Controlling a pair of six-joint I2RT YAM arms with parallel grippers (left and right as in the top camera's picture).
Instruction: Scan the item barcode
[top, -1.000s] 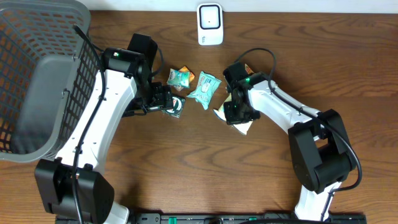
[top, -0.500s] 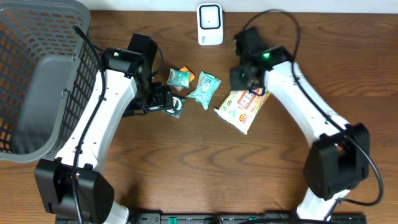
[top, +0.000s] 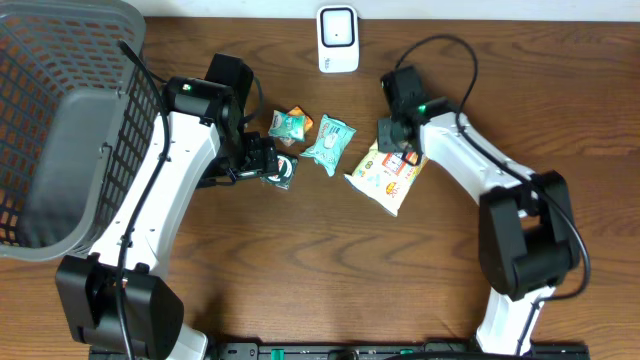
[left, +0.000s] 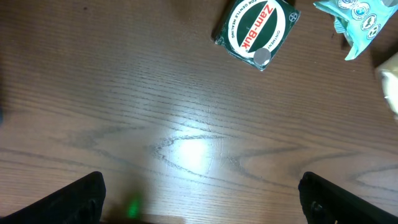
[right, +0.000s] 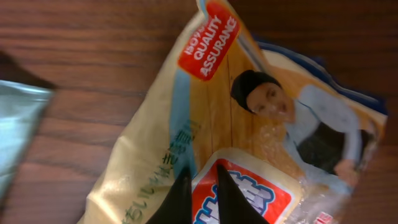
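Moved: my right gripper (top: 393, 140) sat on the lower left part of the snack bag (top: 383, 180) a second ago, then swung up toward the scanner (top: 338, 38). It has now come back over the bag's upper end.
Unmoved: my left arm and the small items around it lie as they did a second ago.
Snack bag: it lies flat on the table (top: 300, 290), printed face up, slanting from lower left to upper right. It is below and right of the scanner and well apart from it.
Right jaws: in the wrist view the two dark tips (right: 202, 186) stand almost together with a thin sliver between them, right over the bag's print (right: 217, 106). I see nothing pinched between them.
Left jaws: the left gripper (left: 205, 202) is spread as wide as I see it go. One finger shows at each lower corner of the wrist view, with bare wood between them and nothing held.
Zam-Buk tin (left: 257, 31): it lies flat on the wood, label up, just ahead of my left fingers and clear of them.
Teal packet (top: 330, 143): it lies between the tin and the snack bag, near both.
Green and orange packet (top: 290, 124): it is just above the tin.
Basket (top: 40, 80): a grey mesh basket at the far left, behind my left arm.
Scanner: it stands at the table's top edge, centred, with nothing in front of its face.
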